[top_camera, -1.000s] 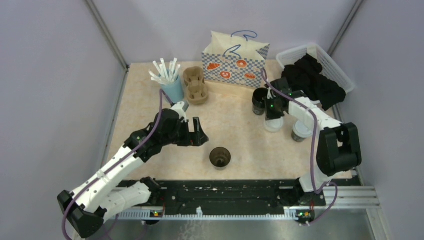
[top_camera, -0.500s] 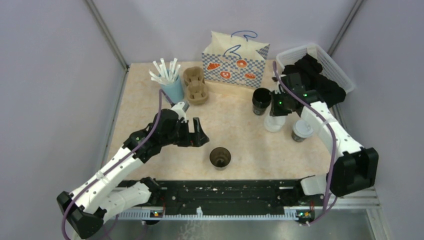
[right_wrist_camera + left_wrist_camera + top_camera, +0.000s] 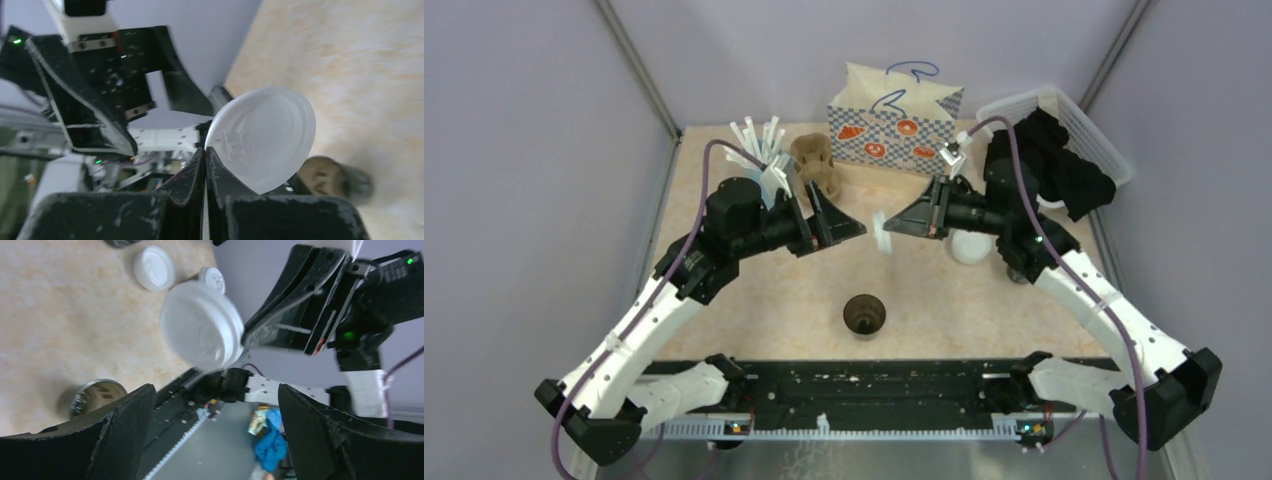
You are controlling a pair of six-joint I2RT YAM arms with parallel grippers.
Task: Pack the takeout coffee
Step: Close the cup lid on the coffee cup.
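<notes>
My right gripper (image 3: 892,226) is shut on the rim of a round white sip lid (image 3: 882,232) and holds it on edge in the air above the table's middle. The lid (image 3: 265,137) sticks out past the pinched fingertips in the right wrist view. My left gripper (image 3: 846,228) is open and empty, raised, facing the lid (image 3: 202,332) from the left with a small gap. An open black cup (image 3: 864,314), brown inside, stands below them near the front; it also shows in the left wrist view (image 3: 95,395). Another white lid (image 3: 971,246) lies on the table by the right arm.
A patterned paper bag (image 3: 894,120) stands at the back centre. The brown pulp carrier (image 3: 816,165) and the white straws (image 3: 759,140) are behind the left arm. A white basket (image 3: 1084,125) with black cloth is at back right. A further small white lid (image 3: 212,277) lies beyond.
Both arms have risen from the table. The right gripper has lifted a white lid and carried it left to mid-air. The left gripper has come up and right to face it.
</notes>
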